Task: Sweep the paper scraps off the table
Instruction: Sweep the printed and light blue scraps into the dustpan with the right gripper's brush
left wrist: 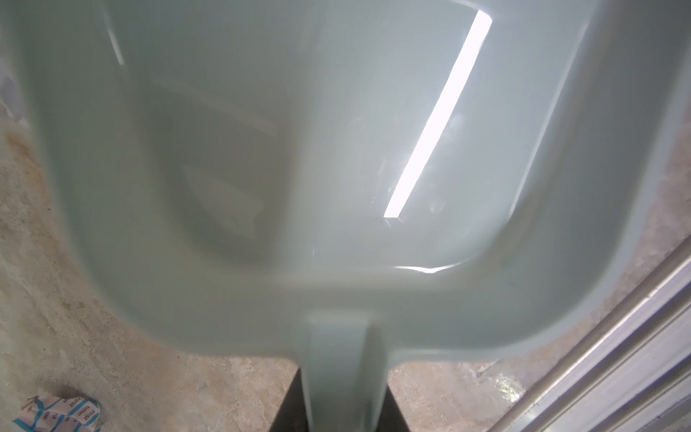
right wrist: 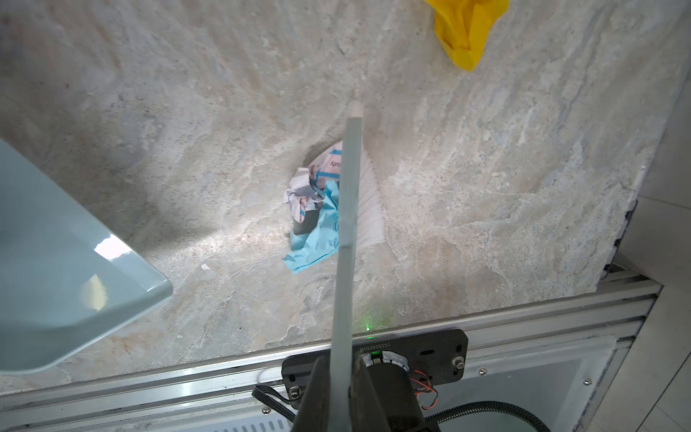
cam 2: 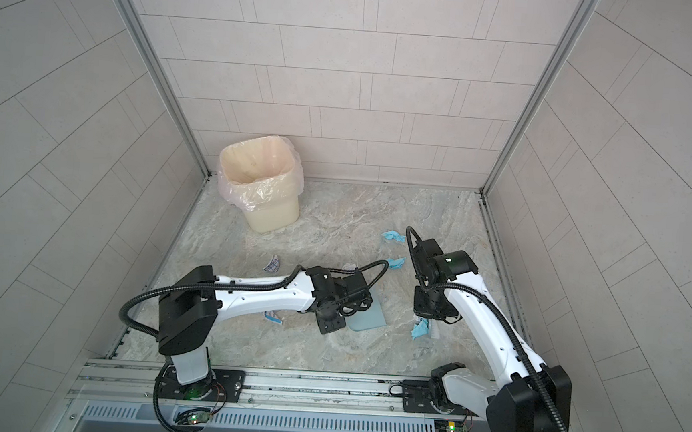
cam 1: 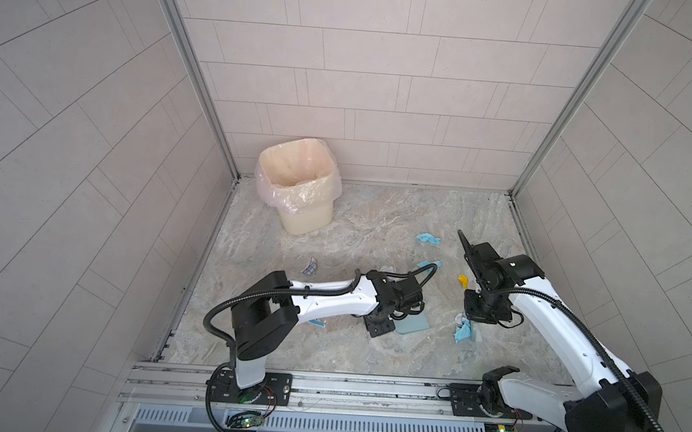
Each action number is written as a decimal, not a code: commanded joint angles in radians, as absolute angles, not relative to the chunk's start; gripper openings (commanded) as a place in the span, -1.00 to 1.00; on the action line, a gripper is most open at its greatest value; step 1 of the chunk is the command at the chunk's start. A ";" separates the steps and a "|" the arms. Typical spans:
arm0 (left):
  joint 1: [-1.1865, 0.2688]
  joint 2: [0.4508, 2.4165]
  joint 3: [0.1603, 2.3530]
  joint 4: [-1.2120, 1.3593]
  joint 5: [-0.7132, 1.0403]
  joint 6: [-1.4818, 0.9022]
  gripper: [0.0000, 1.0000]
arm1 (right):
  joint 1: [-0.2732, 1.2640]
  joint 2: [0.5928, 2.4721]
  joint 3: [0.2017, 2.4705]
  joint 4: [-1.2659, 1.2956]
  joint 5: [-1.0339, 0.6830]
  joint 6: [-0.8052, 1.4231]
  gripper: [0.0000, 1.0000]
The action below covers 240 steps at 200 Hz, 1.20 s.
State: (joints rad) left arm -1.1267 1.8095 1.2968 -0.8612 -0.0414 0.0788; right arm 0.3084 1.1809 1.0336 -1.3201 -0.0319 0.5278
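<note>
Pale tiled walls close three sides of the veined grey-beige surface (cam 1: 356, 226), and a bag-lined bin (cam 1: 302, 218) stands in its far left corner. Both top views show the dustpan (cam 1: 412, 324) only as a corner poking out from under the left arm (cam 1: 330, 299). The left wrist view is filled by its pan and shows the left end effector (left wrist: 344, 404) clamped on the handle, with a printed scrap (left wrist: 63, 411) lying near. The right wrist view shows the right end effector (right wrist: 338, 392) closed on the brush (right wrist: 349, 187). Its white bristles touch a light blue scrap (right wrist: 318, 232) and a crumpled white scrap (right wrist: 299, 190), both apart from the dustpan's lip. A yellow scrap (cam 1: 462, 281) shows in a top view; the right arm (cam 2: 436, 273) covers it in a top view. Farther back lie a second blue scrap (cam 1: 428, 239) and a grid-print scrap (cam 1: 310, 266)
</note>
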 commanded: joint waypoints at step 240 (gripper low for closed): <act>-1.163 1.885 1.313 -0.888 0.024 0.149 -1.00 | 0.431 1.343 1.198 -1.383 -0.039 0.380 -1.00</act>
State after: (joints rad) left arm -1.1725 1.8694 1.2732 -0.8989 0.0002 0.1276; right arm 0.4313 1.3334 1.1854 -1.3640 -0.0219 0.3916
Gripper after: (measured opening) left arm 0.211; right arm 0.120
